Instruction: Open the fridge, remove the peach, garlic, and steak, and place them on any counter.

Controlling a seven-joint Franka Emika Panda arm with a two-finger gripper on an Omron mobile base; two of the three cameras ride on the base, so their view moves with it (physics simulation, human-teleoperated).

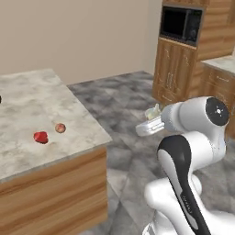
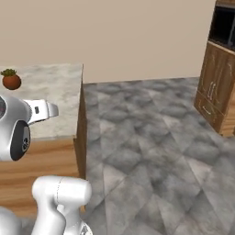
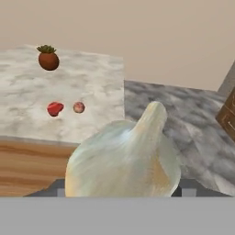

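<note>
Plain beige wall [image 2: 137,36] behind, grey stone-tile floor [image 2: 151,151] below. Tall wooden cabinet [image 1: 176,73] at right, holding a black microwave [image 1: 180,24]. Small potted plant [image 3: 48,58] on marble.

A small red-brown pot with a green plant [image 3: 48,59] stands on a marble top, far back from the near edge and well apart from anything else; from the right base view the same pot [image 2: 11,80] shows at the left edge of the picture. A black built-in microwave [image 1: 180,23] sits high in a tall wooden cabinet [image 1: 173,73] with paired handled doors below it, and a lower handled cabinet [image 1: 215,87] with a marble top adjoins it on the right. The floor [image 2: 151,142] is grey mottled tile, and a plain beige wall [image 2: 137,32] runs behind
</note>
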